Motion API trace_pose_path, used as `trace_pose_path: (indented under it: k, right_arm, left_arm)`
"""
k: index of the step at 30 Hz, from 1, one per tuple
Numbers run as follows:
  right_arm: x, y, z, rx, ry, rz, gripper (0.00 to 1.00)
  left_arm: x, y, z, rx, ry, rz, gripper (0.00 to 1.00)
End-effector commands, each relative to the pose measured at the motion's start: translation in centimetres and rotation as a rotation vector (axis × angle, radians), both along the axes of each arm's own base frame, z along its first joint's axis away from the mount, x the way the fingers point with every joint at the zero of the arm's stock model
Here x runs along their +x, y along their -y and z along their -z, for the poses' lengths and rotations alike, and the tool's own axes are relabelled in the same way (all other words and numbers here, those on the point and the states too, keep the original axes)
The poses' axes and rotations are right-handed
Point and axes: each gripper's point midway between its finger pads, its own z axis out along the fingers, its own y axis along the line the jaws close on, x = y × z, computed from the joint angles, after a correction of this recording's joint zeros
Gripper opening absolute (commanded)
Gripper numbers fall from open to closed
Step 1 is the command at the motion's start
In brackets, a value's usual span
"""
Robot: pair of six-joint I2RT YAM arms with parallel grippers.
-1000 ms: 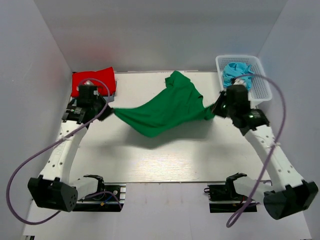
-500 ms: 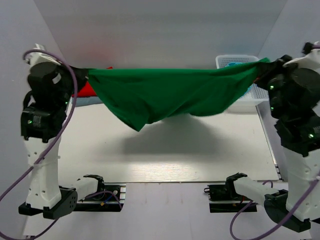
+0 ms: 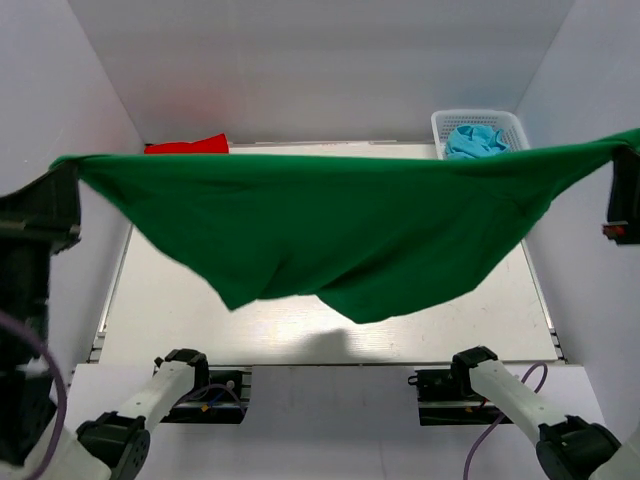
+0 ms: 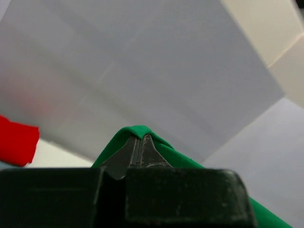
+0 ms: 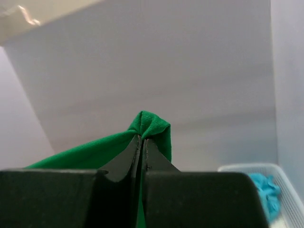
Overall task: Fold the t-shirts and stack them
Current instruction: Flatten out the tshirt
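Fold in progress: a dark green t-shirt [image 3: 340, 240] hangs stretched wide in the air above the surface [image 3: 180, 325], nearer the camera than the white mesh basket [image 3: 478, 114] and reaching far to its left; the left pincer [image 4: 141, 142] is clamped tight on one top corner of the cloth, the right pincer [image 5: 142, 141] on the other; a turquoise t-shirt [image 3: 474, 138] lies bunched inside the basket; a red t-shirt [image 3: 187, 146] rests well left of the basket, along the same far edge.

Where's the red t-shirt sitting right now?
In the top view the red t-shirt lies at the far left corner of the table, just beyond the top edge of the green t-shirt, which is held spread out above the table.
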Motion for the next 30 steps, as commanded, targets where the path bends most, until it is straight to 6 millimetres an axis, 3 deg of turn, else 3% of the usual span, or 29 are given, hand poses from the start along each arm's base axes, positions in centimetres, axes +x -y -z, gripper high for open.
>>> trace_pose_path:
  k: [1, 4, 7, 8, 10, 11, 12, 14, 15, 16, 17, 18, 19, 20, 21, 22, 23, 24, 25, 26, 28, 29, 30]
  right_arm:
    - [-2.6, -0.1, -2.5, -0.010, 0.125, -0.035, 0.00]
    - [-1.7, -0.3, -1.5, -0.007, 0.087, -0.034, 0.00]
    - [1.6, -1.4, 1.0, -0.014, -0.008, -0.044, 0.00]
    - [3.8, -2.3, 3.0, -0.023, -0.075, -0.052, 0.00]
    - [6.0, -3.2, 4.5, -0.021, -0.124, -0.062, 0.00]
    - [9.4, -4.3, 7.9, -0.039, -0.226, -0.061, 0.00]
    - [10.5, -4.5, 9.1, -0.040, -0.259, -0.056, 0.00]
    - [14.5, -5.6, 13.0, -0.042, -0.366, -0.040, 0.00]
    - [16.2, -6.1, 15.4, -0.054, -0.421, -0.032, 0.00]
    - [17.8, -6.4, 17.8, -0.059, -0.469, -0.023, 0.00]
    - [20.3, -6.7, 20.7, -0.059, -0.548, 0.015, 0.00]
    - [21.7, -7.1, 25.0, -0.083, -0.643, 0.025, 0.00]
    - [22.8, -7.0, 26.4, -0.080, -0.666, 0.045, 0.00]
    - [25.0, -7.7, 30.3, -0.101, -0.763, 0.059, 0.00]
    - [25.8, -7.8, 32.4, -0.104, -0.815, 0.061, 0.00]
    - [26.3, -8.3, 35.4, -0.122, -0.883, 0.041, 0.00]
    - [28.0, -9.4, 40.1, -0.154, -1.006, 0.016, 0.00]
    - [28.5, -10.0, 41.7, -0.150, -1.051, -0.019, 0.00]
    - [29.1, -10.3, 42.6, -0.159, -1.077, -0.024, 0.00]
    - [30.7, -10.6, 46.2, -0.175, -1.162, -0.016, 0.00]
    - [32.2, -10.4, 47.1, -0.186, -1.191, 0.015, 0.00]
    - [33.8, -10.2, 49.3, -0.196, -1.242, 0.038, 0.00]
    - [33.8, -9.7, 50.1, -0.211, -1.278, 0.074, 0.00]
  left_arm:
    - [-1.6, -0.3, -0.9, 0.015, 0.048, -0.006, 0.00]
    - [-1.6, 0.3, -0.1, 0.031, 0.023, 0.026, 0.00]
    - [2.2, 1.4, 3.4, 0.039, -0.120, 0.057, 0.00]
    - [3.8, 1.9, 4.6, 0.038, -0.169, 0.069, 0.00]
    - [6.1, 2.7, 7.0, 0.031, -0.239, 0.096, 0.00]
    - [8.9, 3.3, 10.2, 0.033, -0.331, 0.107, 0.00]
    - [10.3, 3.5, 12.1, 0.038, -0.383, 0.106, 0.00]
    - [14.6, 4.3, 18.5, 0.037, -0.572, 0.106, 0.00]
    - [15.8, 4.6, 21.0, 0.044, -0.642, 0.113, 0.00]
    - [17.2, 4.9, 24.8, 0.047, -0.739, 0.125, 0.00]
    - [18.4, 5.1, 26.7, 0.050, -0.778, 0.124, 0.00]
    - [20.1, 5.3, 30.0, 0.047, -0.861, 0.121, 0.00]
    - [20.7, 5.4, 34.0, 0.054, -0.951, 0.118, 0.00]
    - [21.8, 5.6, 35.5, 0.055, -0.966, 0.118, 0.00]
    - [22.6, 5.7, 37.6, 0.058, -1.005, 0.116, 0.01]
    - [23.5, 6.3, 41.7, 0.058, -1.097, 0.141, 0.16]
    - [24.3, 6.2, 43.3, 0.095, -1.123, 0.157, 0.29]
    - [25.6, 7.0, 44.2, 0.101, -1.117, 0.200, 0.42]
    - [26.5, 7.2, 45.4, 0.117, -1.138, 0.214, 0.73]
    - [27.4, 7.3, 48.7, 0.128, -1.223, 0.217, 0.81]
    - [29.5, 7.5, 49.0, 0.144, -1.253, 0.222, 0.95]
    - [30.1, 7.5, 49.5, 0.173, -1.274, 0.231, 0.97]
    - [31.5, 7.7, 50.1, 0.182, -1.286, 0.235, 0.99]
